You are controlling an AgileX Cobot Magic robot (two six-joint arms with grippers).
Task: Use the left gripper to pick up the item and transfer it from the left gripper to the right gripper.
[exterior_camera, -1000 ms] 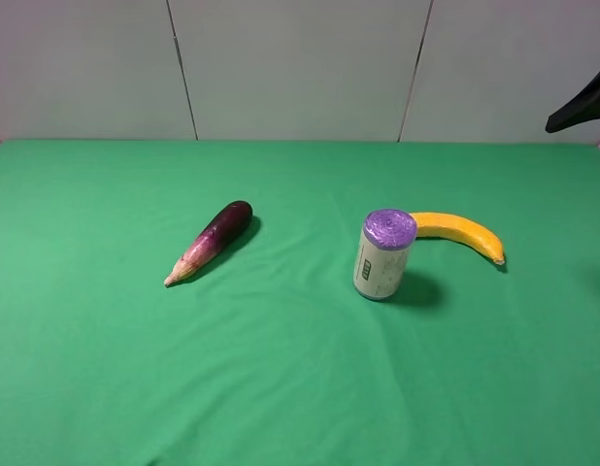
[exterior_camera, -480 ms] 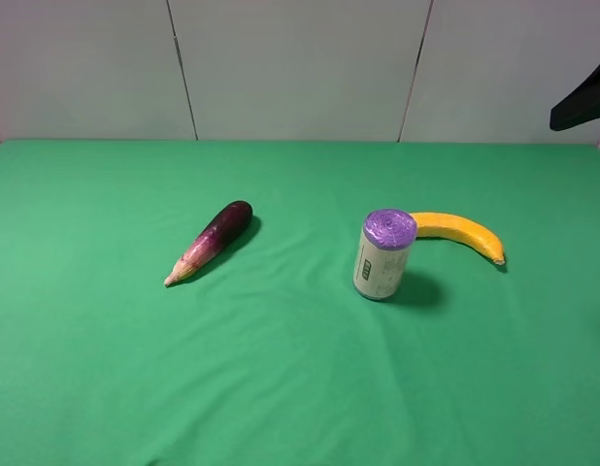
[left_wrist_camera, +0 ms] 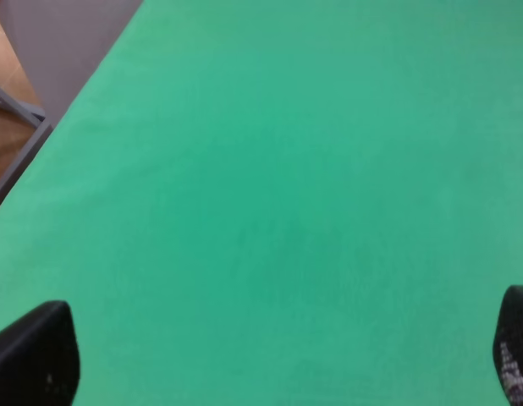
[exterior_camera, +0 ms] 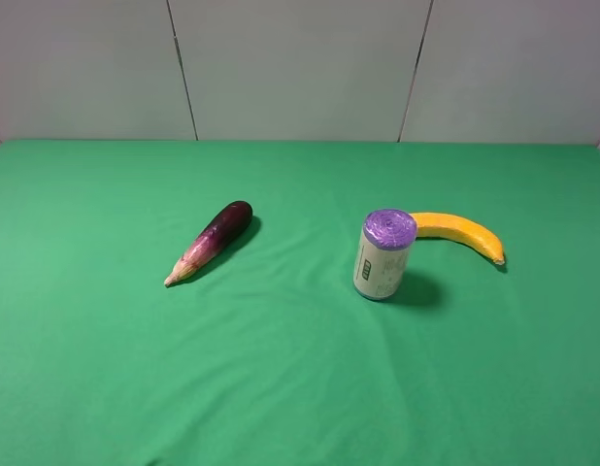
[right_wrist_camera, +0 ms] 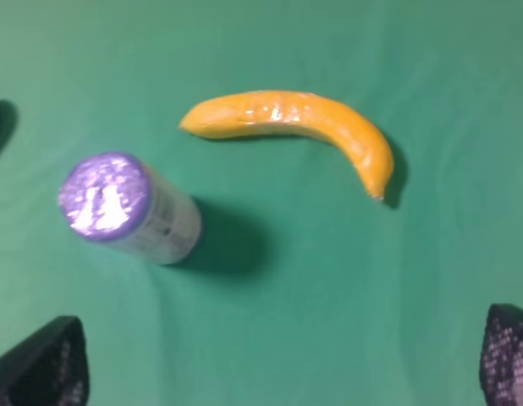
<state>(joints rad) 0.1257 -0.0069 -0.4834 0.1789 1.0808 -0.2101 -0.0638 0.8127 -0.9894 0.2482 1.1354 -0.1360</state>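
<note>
1. Green cloth covers the desk, and on it the yellow banana lies flat on the right side, untouched.
2. Just beside the banana's nearer end stands the purple-topped can, upright; whether the two touch I cannot tell.
3. Well apart on the left lies the purple eggplant, its pale tip pointing toward the front-left.
4. My left tool is released, its two dark fingertips spread wide over bare green cloth near the desk's edge, grasping nothing.
5. My right tool is likewise spread wide and grasps nothing; it hangs above the banana and the can, well clear of both.
6. Neither tool shows in the high view.
</note>
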